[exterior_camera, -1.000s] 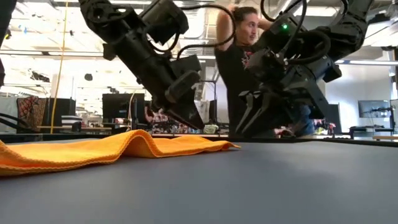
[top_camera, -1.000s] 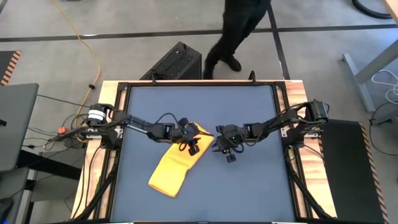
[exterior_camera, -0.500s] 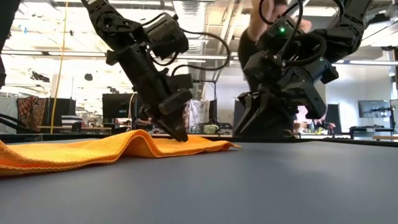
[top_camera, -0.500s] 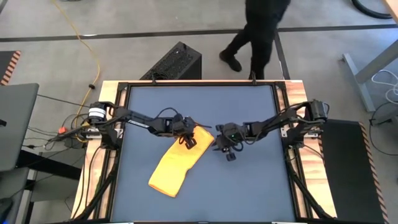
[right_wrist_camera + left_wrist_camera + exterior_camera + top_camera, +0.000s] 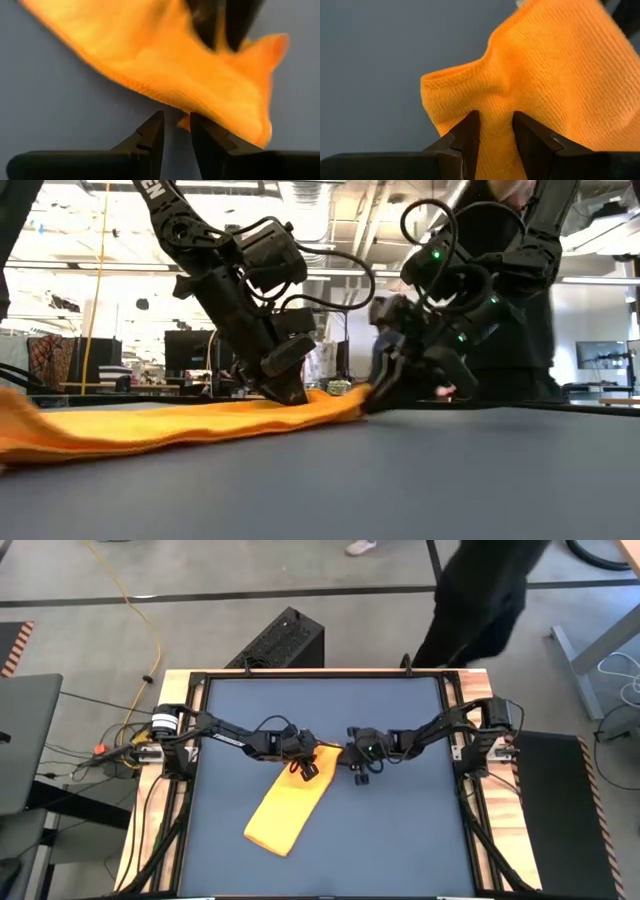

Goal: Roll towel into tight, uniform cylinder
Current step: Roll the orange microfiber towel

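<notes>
- The towel (image 5: 288, 808) lies on the table (image 5: 400, 830) as a folded strip. Its long axis runs diagonally, from its near end toward the table's left front up to its far end at the table's middle.
- It is plain bright yellow-orange with a fine ribbed weave. Most of it lies flat with soft ripples, and the far end is bunched into a raised fold.
- The left gripper (image 5: 495, 131) stands on that far end, tilted down onto the cloth, its fingers still parted over the towel, not yet closed on it.
- The right gripper (image 5: 176, 131) is at the towel's far corner, just beside the left one. Its fingers are narrowly parted at the cloth's edge; whether they grip it I cannot tell.
- Beyond the table's far edge, a person (image 5: 480, 600) in dark clothes walks past.
</notes>
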You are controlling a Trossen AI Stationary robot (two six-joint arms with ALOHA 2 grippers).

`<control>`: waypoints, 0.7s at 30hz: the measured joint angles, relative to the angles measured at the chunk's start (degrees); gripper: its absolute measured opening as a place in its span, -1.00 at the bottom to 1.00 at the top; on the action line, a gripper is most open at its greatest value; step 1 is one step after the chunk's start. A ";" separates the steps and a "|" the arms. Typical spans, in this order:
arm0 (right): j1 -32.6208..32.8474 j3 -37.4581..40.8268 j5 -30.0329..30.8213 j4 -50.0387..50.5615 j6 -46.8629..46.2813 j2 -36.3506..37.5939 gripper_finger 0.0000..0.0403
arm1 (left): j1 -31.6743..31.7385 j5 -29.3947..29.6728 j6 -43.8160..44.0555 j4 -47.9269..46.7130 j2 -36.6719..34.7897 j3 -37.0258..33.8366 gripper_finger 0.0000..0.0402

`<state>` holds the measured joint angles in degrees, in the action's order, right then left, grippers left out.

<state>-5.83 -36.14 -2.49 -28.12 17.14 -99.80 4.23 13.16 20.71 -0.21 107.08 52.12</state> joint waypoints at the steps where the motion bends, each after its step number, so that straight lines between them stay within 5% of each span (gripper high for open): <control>1: -0.44 -0.11 0.25 -0.16 0.45 0.67 -0.39 | -0.01 -0.02 -0.03 0.08 0.02 -0.02 -0.45; 21: -3.07 -0.05 2.63 5.03 4.38 3.07 -0.39 | 0.17 0.79 -0.98 -0.24 0.23 -0.17 -0.45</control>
<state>-8.91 -36.18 0.14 -23.08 21.52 -96.73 4.40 13.95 19.73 -0.45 107.31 51.94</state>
